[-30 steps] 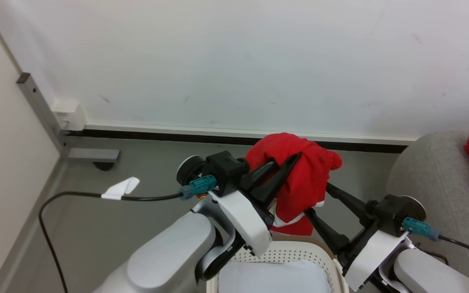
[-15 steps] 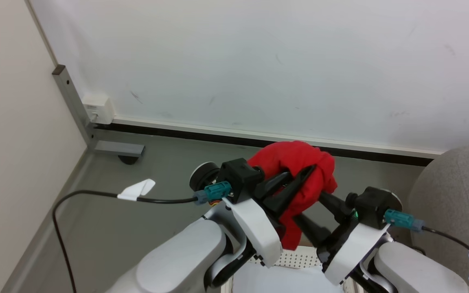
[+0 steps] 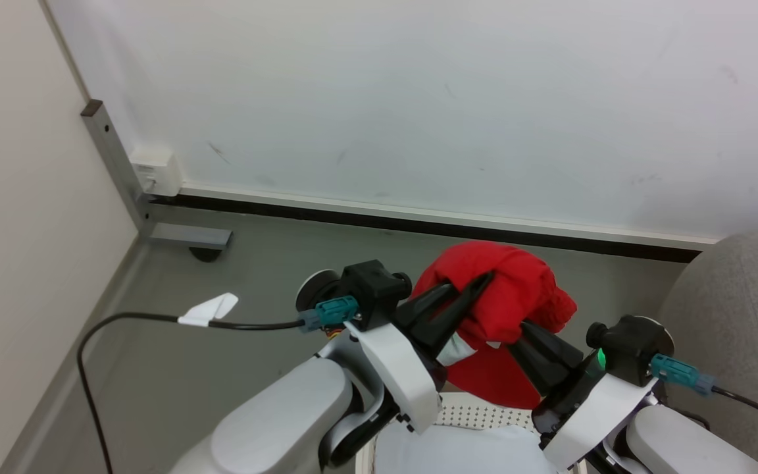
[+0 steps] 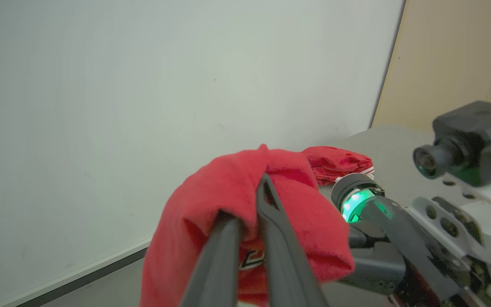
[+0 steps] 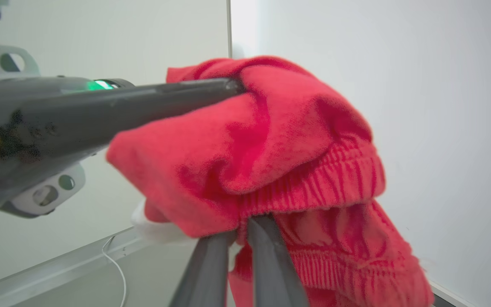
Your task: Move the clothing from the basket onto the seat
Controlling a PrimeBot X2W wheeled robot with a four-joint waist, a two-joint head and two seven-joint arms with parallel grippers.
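A bunched piece of red clothing (image 3: 510,299) hangs in the air between both grippers, above the basket (image 3: 478,413). My left gripper (image 3: 471,288) is shut on its left side; in the left wrist view the fingers (image 4: 267,204) pinch the red cloth (image 4: 211,200). My right gripper (image 3: 525,329) is shut on its lower right part, the fingers (image 5: 262,243) gripping under the ribbed waistband (image 5: 313,179). A second red garment (image 4: 339,161) lies on the grey seat (image 3: 734,309) at the right. Only the basket's far perforated wall is visible.
A pale white pad (image 3: 458,451) lies in the basket. The grey floor (image 3: 267,263) runs to a white wall with a dark skirting strip (image 3: 418,220). A metal post and white box (image 3: 152,171) stand in the left corner. A black cable (image 3: 129,319) trails from my left wrist.
The head camera swung left, then steadied. My left gripper has since carried the red bundle slightly right and lower, and a white trim edge now shows beneath it.
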